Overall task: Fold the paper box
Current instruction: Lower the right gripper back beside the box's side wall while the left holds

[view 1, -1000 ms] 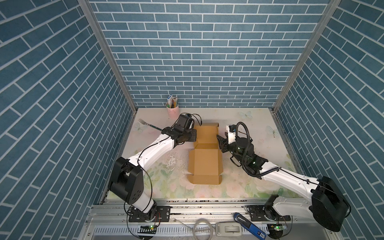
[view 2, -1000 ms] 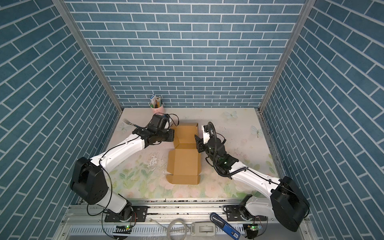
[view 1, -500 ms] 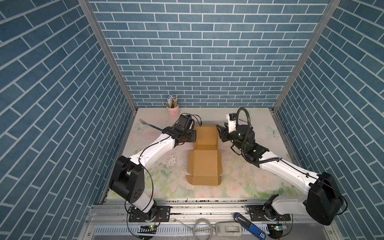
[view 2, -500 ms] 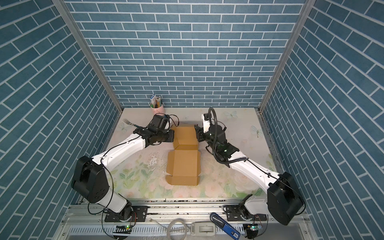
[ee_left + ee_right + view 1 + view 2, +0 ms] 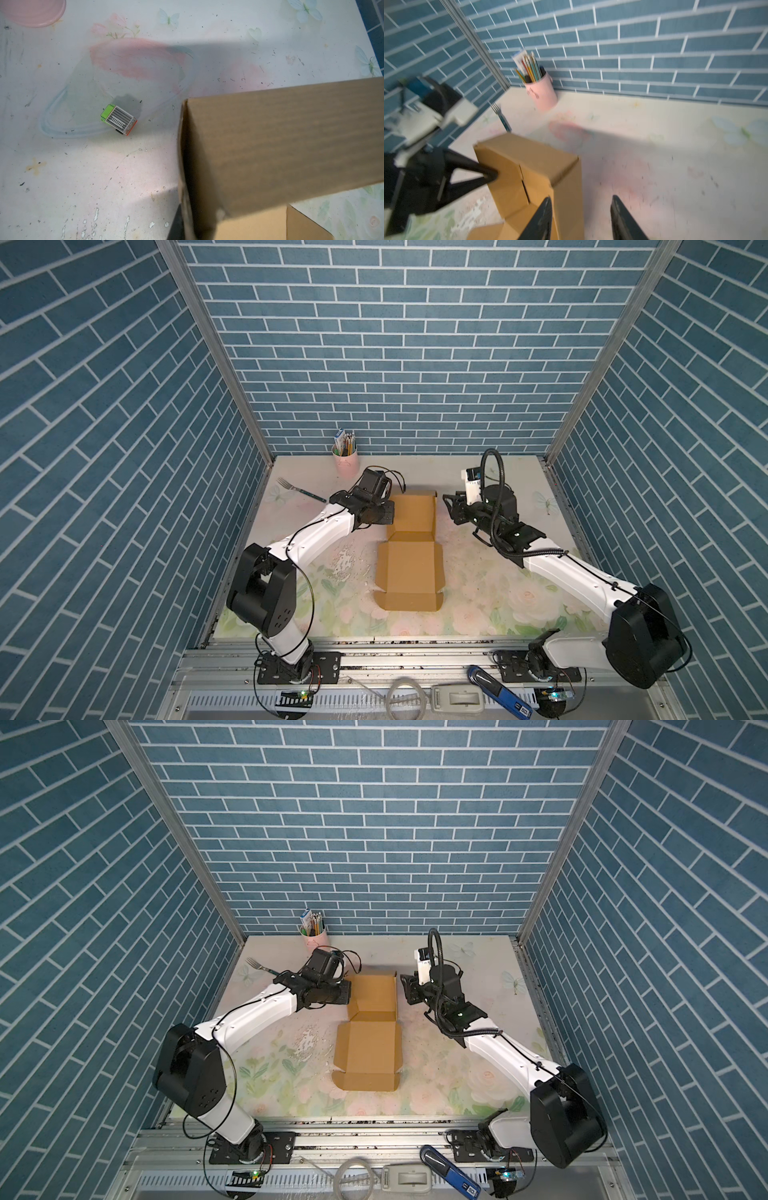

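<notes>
Blue brick walls enclose a flowered table (image 5: pixel 498 481). The paper box (image 5: pixel 410 572) lies at its middle, far end raised. The left arm stretches low across the table, its left gripper (image 5: pixel 389 515) clamped on the raised part's left wall. The right arm bends in opposite, its right gripper (image 5: pixel 452 510) just beside the right wall, jaws apart.

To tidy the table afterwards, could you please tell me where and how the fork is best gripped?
Probably by its slim handle: the fork lies flat on the table, tines toward the left wall, handle end close to the left arm. Come straight down from above with the jaws across the handle's narrow width, since no side offers an edge to get under.
</notes>
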`<action>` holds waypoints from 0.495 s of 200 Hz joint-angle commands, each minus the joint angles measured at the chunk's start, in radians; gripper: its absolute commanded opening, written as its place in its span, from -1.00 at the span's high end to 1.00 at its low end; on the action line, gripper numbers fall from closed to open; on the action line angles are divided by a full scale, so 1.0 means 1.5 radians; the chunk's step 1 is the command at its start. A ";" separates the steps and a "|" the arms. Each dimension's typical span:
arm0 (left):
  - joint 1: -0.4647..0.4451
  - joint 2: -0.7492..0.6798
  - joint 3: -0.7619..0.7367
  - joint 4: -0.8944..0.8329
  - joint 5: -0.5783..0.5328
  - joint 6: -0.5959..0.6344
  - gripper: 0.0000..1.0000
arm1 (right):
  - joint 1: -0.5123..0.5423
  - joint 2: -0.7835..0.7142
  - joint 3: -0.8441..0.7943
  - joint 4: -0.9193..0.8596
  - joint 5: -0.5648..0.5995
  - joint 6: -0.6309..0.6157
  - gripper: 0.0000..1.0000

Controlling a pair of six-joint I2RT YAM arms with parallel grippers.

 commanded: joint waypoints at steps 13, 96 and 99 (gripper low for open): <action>0.007 0.011 0.020 -0.026 -0.016 0.009 0.81 | 0.003 0.019 -0.045 0.146 0.018 0.021 0.13; 0.042 0.053 0.039 -0.029 0.006 0.010 0.80 | 0.035 0.053 -0.089 0.206 0.027 -0.002 0.19; 0.043 0.054 0.038 -0.029 0.007 0.011 0.80 | 0.036 0.057 -0.089 0.207 0.026 -0.002 0.19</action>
